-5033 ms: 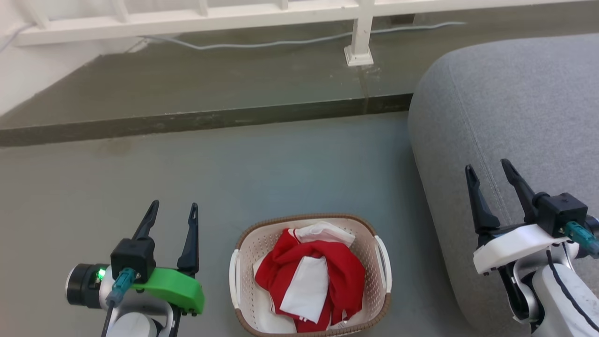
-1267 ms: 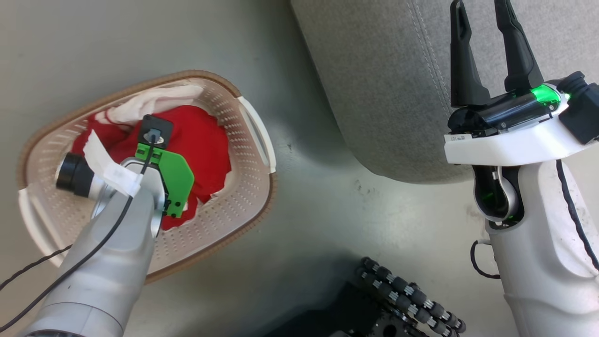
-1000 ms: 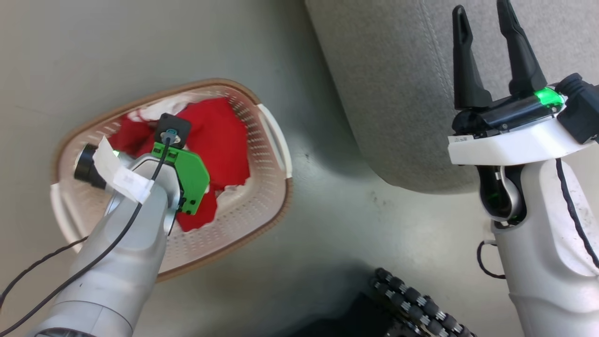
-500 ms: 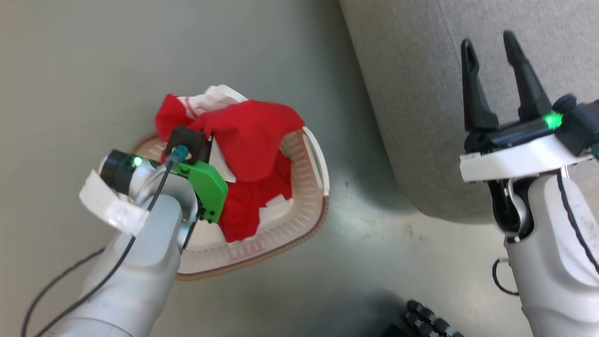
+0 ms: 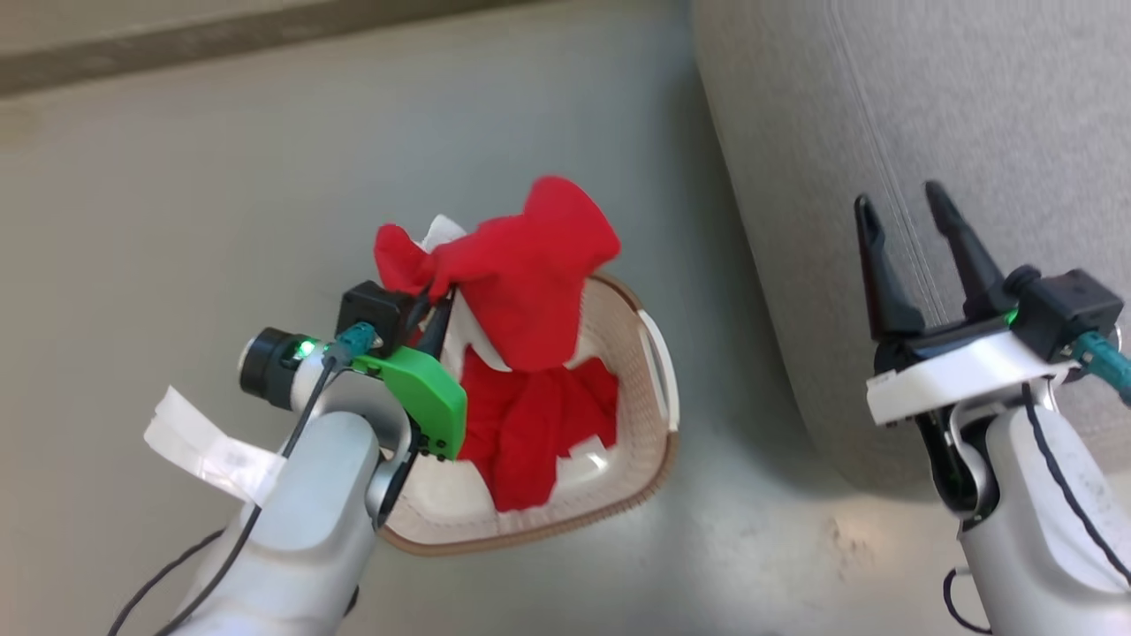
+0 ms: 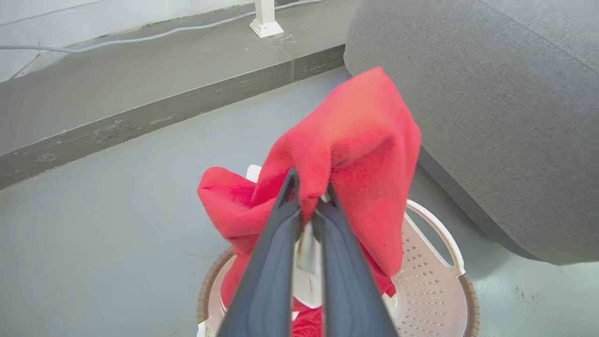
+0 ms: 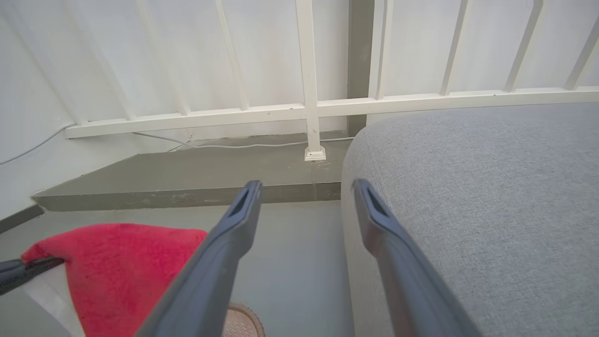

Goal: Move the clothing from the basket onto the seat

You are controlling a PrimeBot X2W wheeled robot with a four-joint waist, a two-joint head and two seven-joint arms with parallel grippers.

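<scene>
Right now my left tool (image 6: 307, 196) is clamped shut on a narrow fold of the clothing (image 5: 530, 274). It holds a red bunch above the basket (image 6: 430, 285), and more red and white cloth hangs from that bunch down into it.

The grip worries me. It pinches so little fabric that I judge a quick swing could let the cloth slide out and drop onto the floor (image 5: 221, 177) between the basket and the seat (image 5: 928, 97). The hanging tail could also snag on the basket's edge and drag or tip the basket, which looks light, as I carry to the right.

My right tool (image 5: 897, 201) stands wide open with nothing in it, over the near left part of the seat. It could foul the carry path. The seat lies to the right of the basket, not touching it.

Count: two tools, one basket, one seat. The clothing shows as one lifted bunch and a heap below; I cannot tell how many garments that makes.
</scene>
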